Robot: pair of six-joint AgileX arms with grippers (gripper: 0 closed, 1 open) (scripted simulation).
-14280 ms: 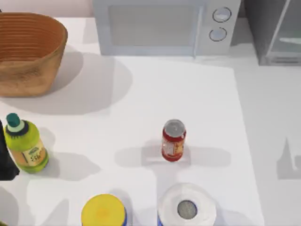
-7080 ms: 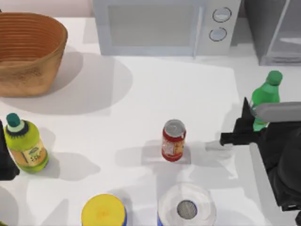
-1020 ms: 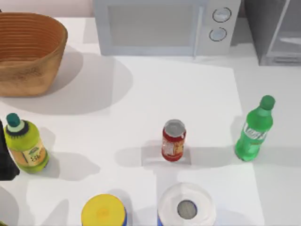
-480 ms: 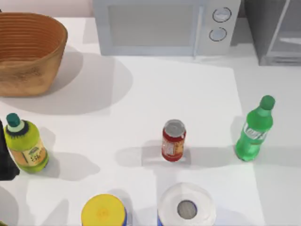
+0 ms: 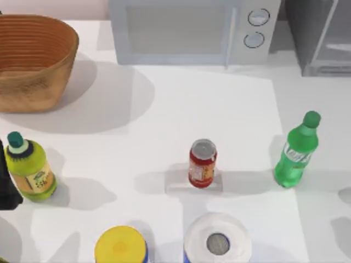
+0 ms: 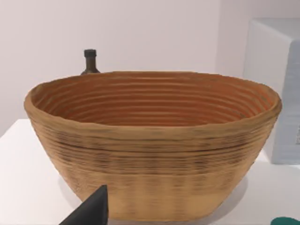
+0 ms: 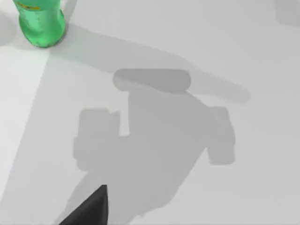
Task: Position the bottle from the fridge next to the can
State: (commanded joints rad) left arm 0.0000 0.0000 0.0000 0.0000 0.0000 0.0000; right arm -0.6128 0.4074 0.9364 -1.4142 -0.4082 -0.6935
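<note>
The green bottle (image 5: 296,153) stands upright on the table, right of the red can (image 5: 203,163), with a gap of about two can widths between them. Its base (image 7: 40,21) also appears in the right wrist view, and nothing is touching it there. A dark tip of my right gripper (image 7: 89,211) hangs above bare table away from the bottle, casting a broad shadow. My left arm (image 5: 6,181) is parked at the table's left edge. The grey fridge (image 5: 321,35) stands at the back right.
A wicker basket (image 5: 33,60) (image 6: 150,154) sits at the back left, with a white microwave (image 5: 189,30) behind the middle. A stout yellow-green bottle (image 5: 30,170) stands at the left. A yellow-lidded jar (image 5: 120,246) and a white roll (image 5: 218,241) sit at the front edge.
The green bottle came in held by my right gripper, was set down right of the can and let go. The right arm then left the top view; its shadow now shows at the lower right.
</note>
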